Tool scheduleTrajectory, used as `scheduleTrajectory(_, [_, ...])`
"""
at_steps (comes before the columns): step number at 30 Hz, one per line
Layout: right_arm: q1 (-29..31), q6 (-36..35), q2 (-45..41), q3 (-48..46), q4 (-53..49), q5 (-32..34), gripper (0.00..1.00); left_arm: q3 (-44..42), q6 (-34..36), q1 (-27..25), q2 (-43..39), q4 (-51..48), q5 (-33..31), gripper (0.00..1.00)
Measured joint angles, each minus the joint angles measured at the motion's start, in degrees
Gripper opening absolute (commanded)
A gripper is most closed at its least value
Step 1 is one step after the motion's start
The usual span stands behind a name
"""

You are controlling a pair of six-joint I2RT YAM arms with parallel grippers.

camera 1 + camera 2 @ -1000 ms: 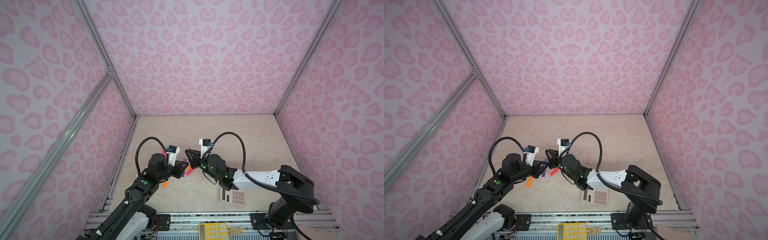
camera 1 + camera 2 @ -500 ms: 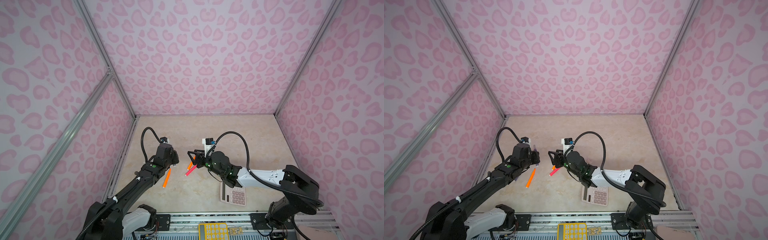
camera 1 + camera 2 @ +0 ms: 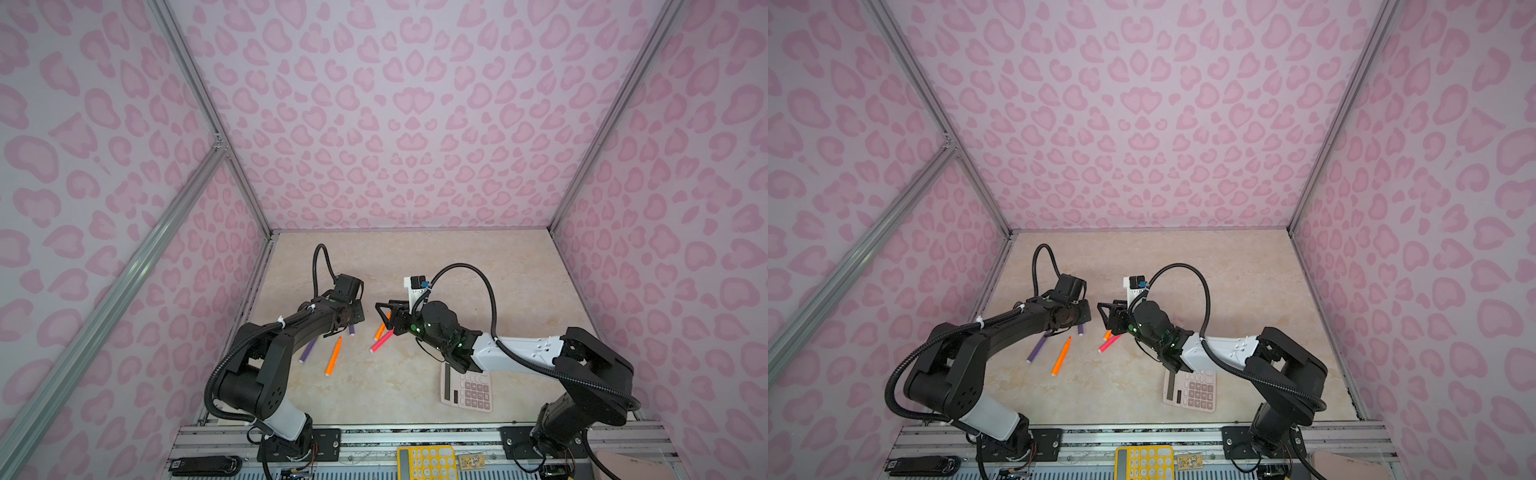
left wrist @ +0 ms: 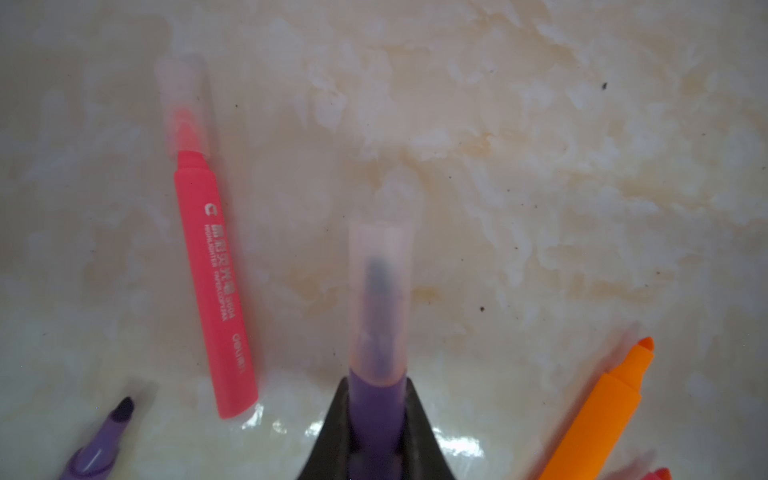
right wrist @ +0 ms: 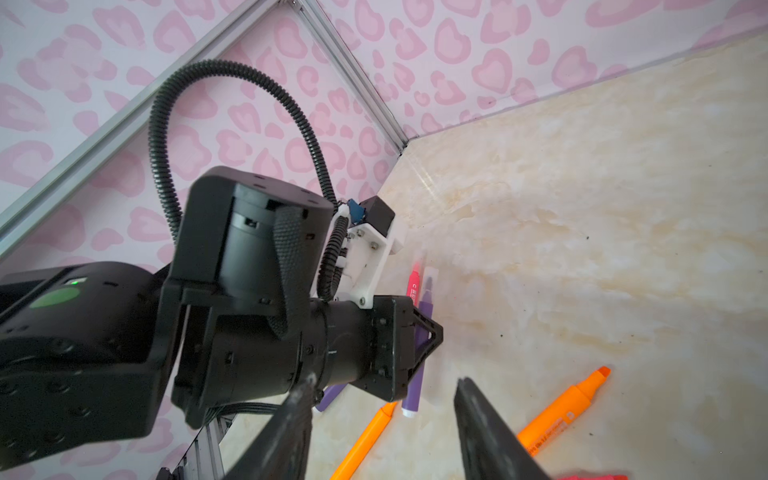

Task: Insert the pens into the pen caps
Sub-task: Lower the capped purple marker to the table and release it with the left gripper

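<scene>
My left gripper (image 3: 354, 321) is shut on a purple pen (image 4: 376, 399), whose tip sits inside a clear pen cap (image 4: 380, 291). It points down at the table; the pen's white end (image 5: 409, 412) shows in the right wrist view. Beside it lies a pink pen (image 4: 212, 282) with a clear cap (image 4: 185, 104) on its tip. An uncapped purple pen (image 3: 308, 349) and an orange pen (image 3: 333, 356) lie by the left arm. My right gripper (image 3: 384, 312) stands open and empty above another orange pen (image 3: 380, 330) and a pink pen (image 3: 380, 343).
A pale pink calculator (image 3: 467, 388) lies under the right arm's forearm. A yellow calculator (image 3: 424, 463) rests on the front rail. Patterned walls close in the marbled table (image 3: 415, 257) on three sides, with bare surface at the back.
The grippers were joined at the middle. The right gripper opened and let go; the left arm drew away and swung down toward the table with the capped purple pen.
</scene>
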Motion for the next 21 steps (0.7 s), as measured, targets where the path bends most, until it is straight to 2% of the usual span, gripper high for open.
scheduleTrajectory(5, [-0.20, 0.02, 0.66, 1.18, -0.02, -0.92, 0.56, 3.21, 0.04, 1.46, 5.29, -1.92, 1.38, 0.03])
scheduleTrajectory(11, [-0.39, 0.46, 1.44, 1.49, -0.35, -2.03, 0.56, 5.51, 0.26, 2.14, 7.37, -1.92, 1.86, 0.04])
scheduleTrajectory(15, [-0.39, 0.46, 1.42, 1.60, -0.20, -2.36, 0.56, 5.77, 0.68, 2.14, 7.54, -2.34, 1.75, 0.19])
scheduleTrajectory(21, [-0.39, 0.46, 1.42, 1.49, -0.26, -2.80, 0.56, 5.77, 0.68, 2.16, 7.48, -2.27, 1.90, 0.32])
